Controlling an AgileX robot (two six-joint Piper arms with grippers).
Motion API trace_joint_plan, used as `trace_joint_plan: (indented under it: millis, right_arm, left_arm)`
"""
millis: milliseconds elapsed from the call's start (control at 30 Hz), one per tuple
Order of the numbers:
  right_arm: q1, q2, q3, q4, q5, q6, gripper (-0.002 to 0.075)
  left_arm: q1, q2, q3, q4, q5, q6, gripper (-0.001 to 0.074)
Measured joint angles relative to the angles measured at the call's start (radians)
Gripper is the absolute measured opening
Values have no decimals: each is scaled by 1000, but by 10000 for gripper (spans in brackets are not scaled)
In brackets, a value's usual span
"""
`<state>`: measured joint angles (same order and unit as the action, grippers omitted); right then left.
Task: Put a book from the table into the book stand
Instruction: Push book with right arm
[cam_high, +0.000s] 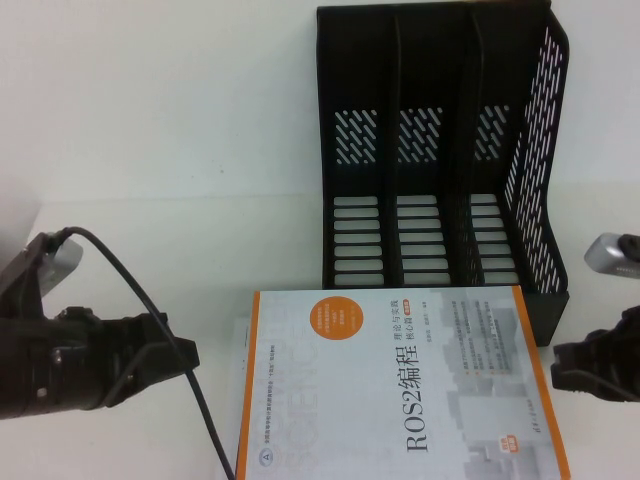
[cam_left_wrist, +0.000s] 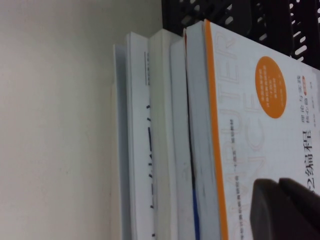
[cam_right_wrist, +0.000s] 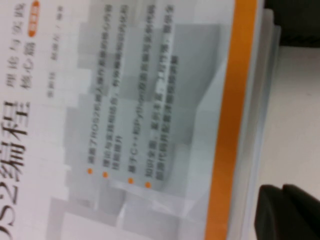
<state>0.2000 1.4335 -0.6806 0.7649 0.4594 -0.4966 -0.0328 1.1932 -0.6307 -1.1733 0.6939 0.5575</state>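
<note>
Stand (cam_high: 440, 150) sits empty at the surface's (cam_high: 150, 150) rear; the book (cam_high: 400, 390) tops a stack before it, stiff, weighty, best pinched by opposite edges. Left claw (cam_high: 170, 350) and right claw (cam_high: 575, 365) flank it, both shut and empty.

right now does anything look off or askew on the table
Nothing is damaged or spilled. The book tops a slightly uneven stack before the empty book stand. The left gripper and right gripper flank it.
</note>
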Motion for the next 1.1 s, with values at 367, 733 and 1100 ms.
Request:
trace_joint_plan:
  millis: [367, 733, 1100]
  right_arm:
    - [0, 6, -29, 15, 38, 0, 1]
    - [0, 12, -29, 97, 42, -57, 1]
    - [15, 12, -29, 114, 43, -70, 1]
  left_arm:
    - [0, 4, -1, -17, -88, 4, -4]
    - [0, 5, -1, -58, -162, 20, -4]
    - [0, 5, -1, -111, -164, 71, -4]
